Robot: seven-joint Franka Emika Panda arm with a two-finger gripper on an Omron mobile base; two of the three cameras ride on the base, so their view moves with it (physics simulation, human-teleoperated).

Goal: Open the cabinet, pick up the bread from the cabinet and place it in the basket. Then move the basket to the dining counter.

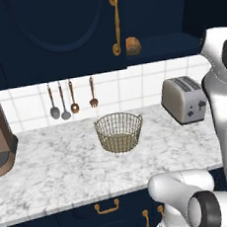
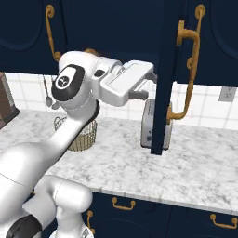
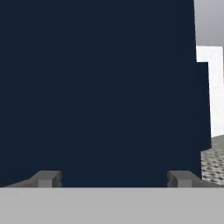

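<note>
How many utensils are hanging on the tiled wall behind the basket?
4. All hang in a row above the basket: two grey spoons on the left, then a copper spoon and a copper fork.

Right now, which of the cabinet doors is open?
The right-hand door, swung out edge-on over the counter beside the toaster; the left door is flat and shut. The bread shows in the opening.

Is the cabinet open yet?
Open. One cabinet door stands swung out edge-on over the counter, and the bread shows inside.
</note>
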